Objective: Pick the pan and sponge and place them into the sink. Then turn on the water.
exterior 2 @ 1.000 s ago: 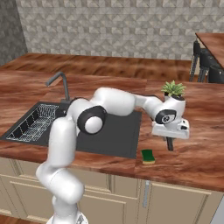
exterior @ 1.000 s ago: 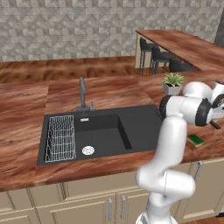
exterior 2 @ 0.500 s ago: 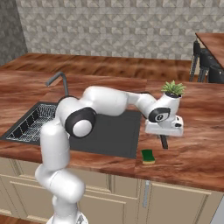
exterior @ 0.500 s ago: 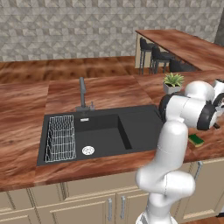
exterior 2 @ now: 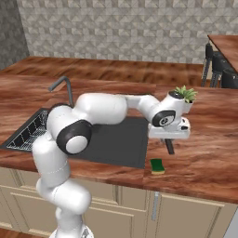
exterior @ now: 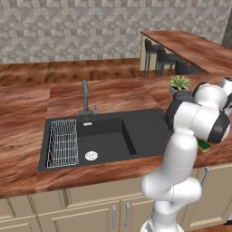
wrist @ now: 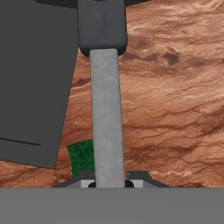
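Note:
My gripper (exterior 2: 169, 139) hangs over the counter just right of the black sink (exterior 2: 116, 139), shut on the pan's handle. In the hand view that handle (wrist: 106, 118) runs as a grey bar from between my fingertips (wrist: 109, 181) up to a wider dark end. The dark end (exterior 2: 170, 148) points down below the hand, and the pan's bowl is mostly hidden. The sponge (exterior 2: 157, 166), yellow with a green face, lies on the counter below and slightly left of my gripper. It also shows as a green patch (wrist: 81, 156) beside the handle and behind my arm (exterior: 204, 146).
A slim dark faucet (exterior: 84, 95) stands behind the sink basin. A wire rack (exterior: 62, 142) lies in the basin's left part with the silver drain (exterior: 91, 156) beside it. A potted plant (exterior 2: 183, 95) stands on the counter right behind my hand. Bar stools (exterior: 158, 56) stand at the far counter.
My hand has shifted a little left toward the sink with the handle still in its grip. The sponge has not moved.

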